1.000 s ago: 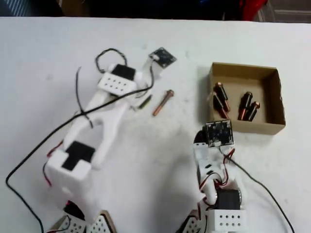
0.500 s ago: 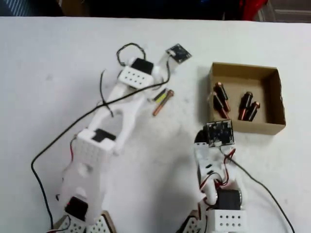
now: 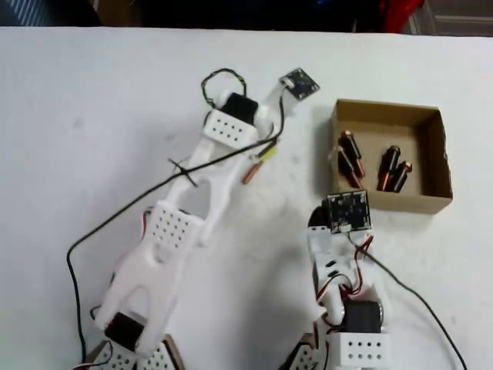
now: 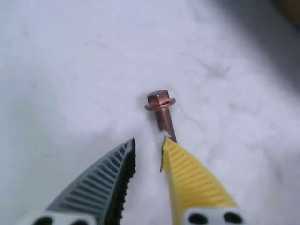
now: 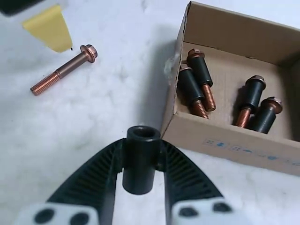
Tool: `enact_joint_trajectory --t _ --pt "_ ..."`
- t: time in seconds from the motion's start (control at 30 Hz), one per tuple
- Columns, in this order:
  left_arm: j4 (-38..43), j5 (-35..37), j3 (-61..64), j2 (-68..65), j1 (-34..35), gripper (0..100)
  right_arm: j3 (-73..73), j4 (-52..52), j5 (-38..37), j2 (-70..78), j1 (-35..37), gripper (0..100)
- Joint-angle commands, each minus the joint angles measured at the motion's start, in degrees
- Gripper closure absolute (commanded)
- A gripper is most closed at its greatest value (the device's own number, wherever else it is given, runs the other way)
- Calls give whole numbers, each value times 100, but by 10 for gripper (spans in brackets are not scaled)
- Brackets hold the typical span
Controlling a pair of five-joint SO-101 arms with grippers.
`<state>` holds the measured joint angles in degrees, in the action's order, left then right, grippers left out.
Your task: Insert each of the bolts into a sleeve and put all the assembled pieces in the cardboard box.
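A copper bolt (image 3: 251,173) lies loose on the white table left of the cardboard box (image 3: 389,202). My left gripper (image 3: 262,156) hangs over the bolt's head end. In the left wrist view that gripper (image 4: 148,146) is open by a narrow gap, and the bolt (image 4: 161,110) runs under the yellow fingertip (image 4: 172,152). My right gripper (image 5: 140,150) is shut on an upright black sleeve (image 5: 140,161), held just in front of the box (image 5: 225,136). The bolt (image 5: 63,70) lies beyond it, beside the left arm's yellow finger (image 5: 49,28).
Several assembled bolt-and-sleeve pieces (image 3: 350,158) lie inside the box, seen close as pieces (image 5: 199,79) in the right wrist view. The right arm (image 3: 339,262) stands near the table's front edge. A black cable (image 3: 123,212) trails along the left arm.
The left arm has swung right and stretched forward, bringing its gripper from left of the bolt to over the bolt's head. The right arm and its sleeve have stayed put.
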<state>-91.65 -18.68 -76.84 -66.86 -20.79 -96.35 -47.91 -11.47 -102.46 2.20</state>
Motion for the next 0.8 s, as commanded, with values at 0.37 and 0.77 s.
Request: enact_joint_trajectory --t 0.37,0.77 --pt "-79 396 -475 -171 -277 871 -44 110 -26 -57 -22 981" --pt "-44 369 -343 -418 -251 871 -44 110 -26 -57 -22 981"
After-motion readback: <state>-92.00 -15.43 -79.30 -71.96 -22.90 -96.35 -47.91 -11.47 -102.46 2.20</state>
